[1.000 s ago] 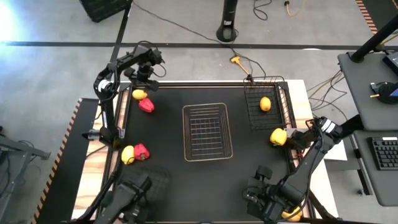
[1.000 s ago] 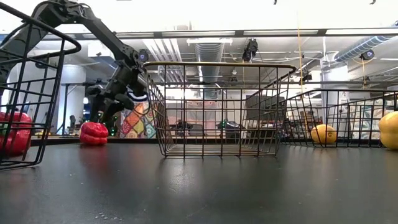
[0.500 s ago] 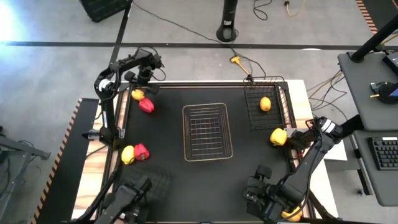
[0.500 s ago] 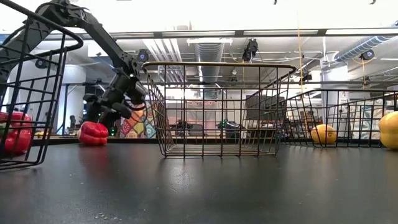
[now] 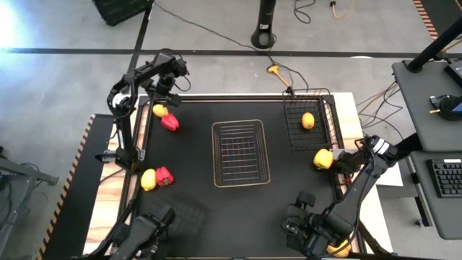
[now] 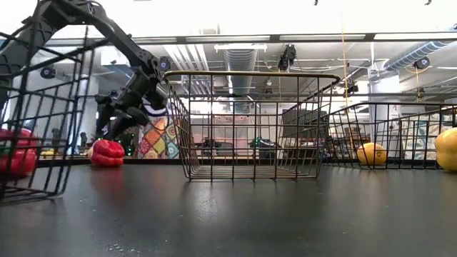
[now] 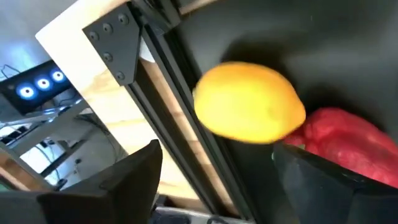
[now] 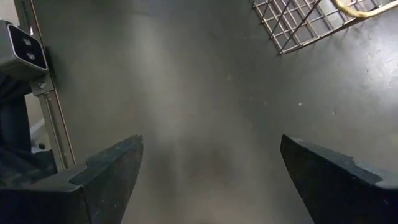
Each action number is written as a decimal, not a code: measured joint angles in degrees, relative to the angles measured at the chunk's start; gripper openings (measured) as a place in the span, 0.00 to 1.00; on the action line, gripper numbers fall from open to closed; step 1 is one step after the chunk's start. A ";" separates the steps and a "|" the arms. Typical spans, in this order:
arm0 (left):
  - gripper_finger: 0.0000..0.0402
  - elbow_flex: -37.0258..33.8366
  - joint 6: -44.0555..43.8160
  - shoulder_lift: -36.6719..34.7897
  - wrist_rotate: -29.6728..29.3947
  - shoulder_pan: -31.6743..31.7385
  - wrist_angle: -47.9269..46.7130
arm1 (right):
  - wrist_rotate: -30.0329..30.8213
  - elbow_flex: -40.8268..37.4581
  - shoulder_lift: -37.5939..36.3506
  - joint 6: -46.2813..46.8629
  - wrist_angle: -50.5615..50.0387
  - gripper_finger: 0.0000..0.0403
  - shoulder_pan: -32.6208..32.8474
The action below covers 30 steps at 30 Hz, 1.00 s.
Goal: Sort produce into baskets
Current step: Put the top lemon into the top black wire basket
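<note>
Produce lies scattered across your black table (image 5: pixel 289 180). In the upper left of the high view, a lemon (image 5: pixel 160 110) sits against the table's edge with a red pepper (image 5: pixel 170 123) touching it on the lower right. Your left gripper (image 5: pixel 163 92) hovers just above that pair; in the left wrist view its two dark fingers (image 7: pixel 118 180) stand wide apart with the lemon (image 7: pixel 250 102) between them and nothing held, the red pepper (image 7: pixel 348 146) right beside it.

Lower on the left side of the high view, a yellow pepper (image 5: pixel 149 180) and a second red pepper (image 5: pixel 164 175) touch each other on the bare table. A black basket (image 5: pixel 177 213) sits at the lower left, partly under the arm; you cannot tell its contents from above, though the low view shows a red pepper (image 6: pixel 14 153) behind its wire at the far left.

The pale wire basket (image 5: pixel 240 152) stands at the centre of the frame. A second black basket (image 5: pixel 309 119) sits at the upper right with one lemon (image 5: pixel 308 120) inside. Just below it, a yellow pepper (image 5: pixel 323 159) rests on the table.

Your right gripper (image 8: pixel 208 180) waits at the lower right of the high view, fingers spread wide over bare table, holding nothing. A yellow fruit (image 5: pixel 337 250) peeks out beneath that arm.
</note>
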 joint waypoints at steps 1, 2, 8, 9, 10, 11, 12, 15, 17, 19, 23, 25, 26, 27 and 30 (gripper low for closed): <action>0.74 0.06 0.14 0.00 -0.02 -0.07 -0.23 | 0.04 0.00 0.00 -0.02 0.00 0.93 0.02; 0.75 0.10 0.14 0.00 -0.03 -0.08 -0.39 | 0.06 -0.02 0.00 -0.02 -0.02 0.93 0.00; 0.81 -0.03 -4.66 0.02 3.75 -0.16 1.09 | 0.09 -0.08 0.00 0.15 -0.02 0.93 -0.09; 0.81 -0.03 -5.61 0.02 5.07 -0.30 1.35 | 0.09 -0.09 0.00 0.08 -0.02 0.93 -0.09; 0.81 -0.04 -6.93 0.01 5.72 -0.57 1.41 | 0.09 -0.09 0.00 -0.11 0.00 0.93 -0.09; 0.81 -0.09 -8.59 -0.17 5.74 -0.93 1.20 | 0.13 -0.09 0.00 -0.29 -0.04 0.93 -0.09; 0.81 -0.16 -10.35 -0.56 5.05 -1.33 0.94 | 0.17 -0.14 0.00 -0.76 0.00 0.93 -0.09; 0.79 -1.05 -14.48 -3.15 1.01 -2.77 0.79 | 0.85 -1.11 0.00 -0.93 0.01 0.93 0.29; 0.78 -2.23 -17.66 -5.93 -0.15 -3.19 0.65 | 1.13 -2.26 0.00 -0.93 0.01 0.93 0.83; 0.76 -4.08 -22.11 -9.63 -0.08 -3.30 1.30 | 1.09 -3.68 0.00 -0.33 0.08 0.93 1.58; 0.72 -10.55 -29.24 -17.79 3.47 -3.79 10.16 | 1.05 -6.61 0.00 2.40 0.09 0.93 2.74; 0.70 -14.80 -31.03 -20.07 7.75 -3.85 17.08 | 1.03 -7.91 0.00 3.98 0.04 0.93 3.05; 0.69 -16.84 -31.77 -20.74 9.54 -3.86 20.42 | 0.97 -8.40 0.00 4.67 0.06 0.93 3.06; 0.68 -18.50 -32.47 -21.03 10.83 -3.85 22.55 | 0.54 -8.66 0.00 5.13 0.03 0.93 3.06; 0.65 -21.18 -34.90 -20.65 12.36 -2.75 26.68 | -0.36 -8.72 -0.01 5.47 0.12 0.93 3.04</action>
